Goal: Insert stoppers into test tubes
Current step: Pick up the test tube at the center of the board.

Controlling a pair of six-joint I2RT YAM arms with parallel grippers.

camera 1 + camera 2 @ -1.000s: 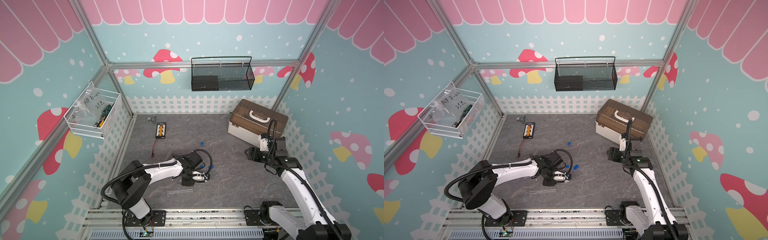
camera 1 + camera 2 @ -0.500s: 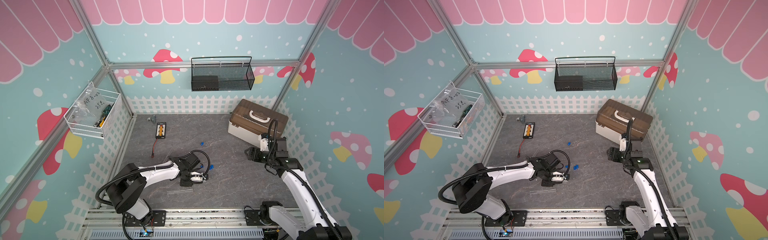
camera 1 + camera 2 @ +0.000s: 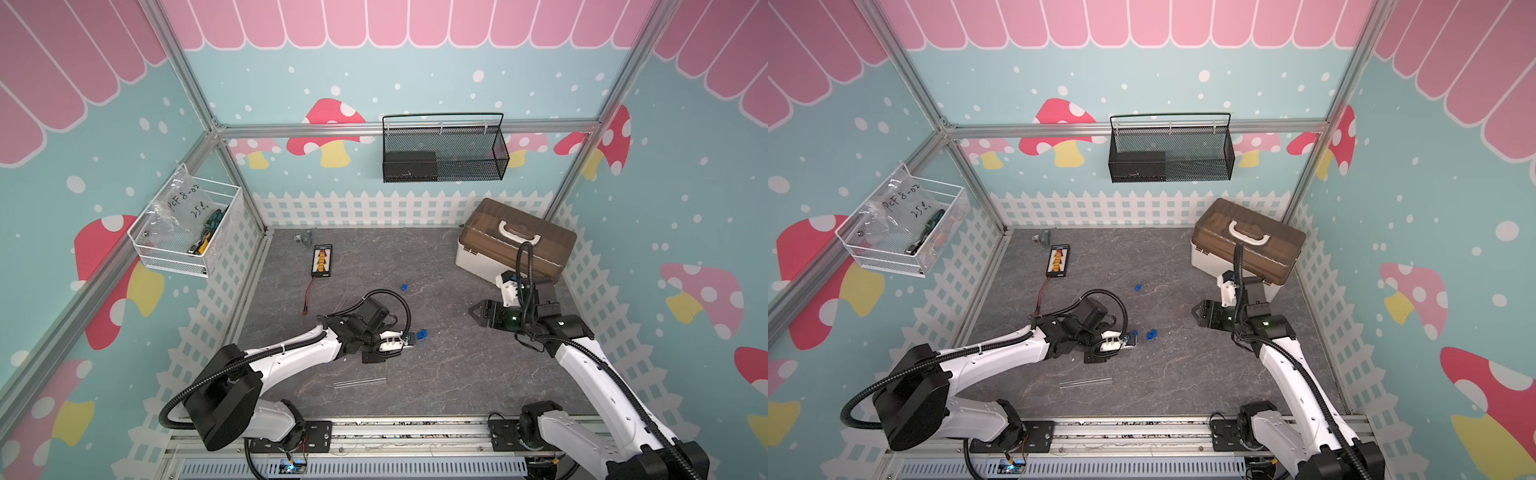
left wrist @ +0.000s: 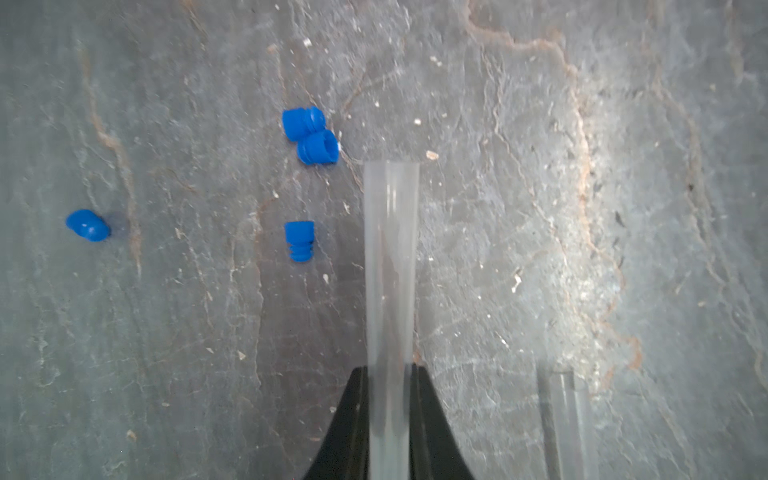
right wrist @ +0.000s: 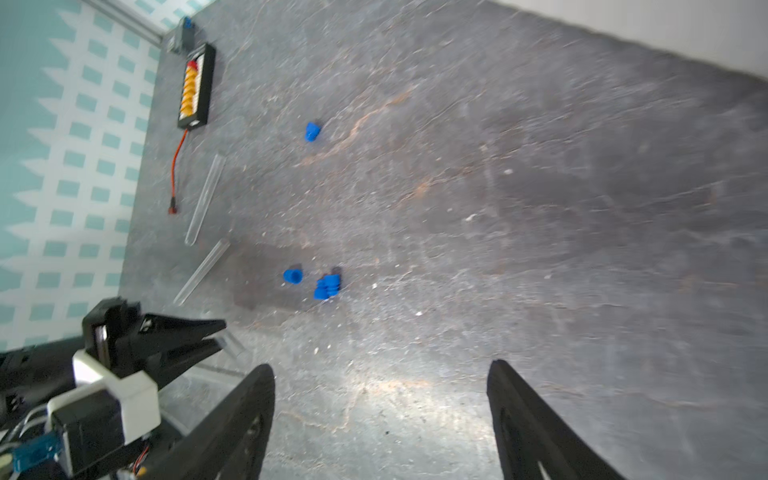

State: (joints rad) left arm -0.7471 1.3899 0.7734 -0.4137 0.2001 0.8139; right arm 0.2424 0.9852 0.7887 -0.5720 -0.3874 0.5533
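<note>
A slender, clear, colourless test tube is clamped between the two black jaws of the left gripper. Its open mouth points away from the gripper, toward the tiny bright blue stoppers.

In the left wrist view four of these stubby ribbed plugs lie loose on the grey stone-patterned floor. Two touch each other just off the tube's mouth, a third stopper lies alone beside the tube's shaft, and a fourth stopper lies well apart from the rest. I cannot tell whether the held tube rests on the floor or hangs just above it.

A second clear tube lies near the gripper, roughly parallel to the held one. In both top views a loose tube lies between the left arm and the front rail. The right wrist view shows two further tubes on the floor near a red wire.

The right gripper has its black jaws spread wide with nothing between them. It hovers over bare floor, well apart from the stoppers.

Behind it stands a white toolbox with a translucent brown lid. A black board with yellow connectors lies toward the back. A black mesh basket hangs on the back wall and a white wire basket on the side wall.
</note>
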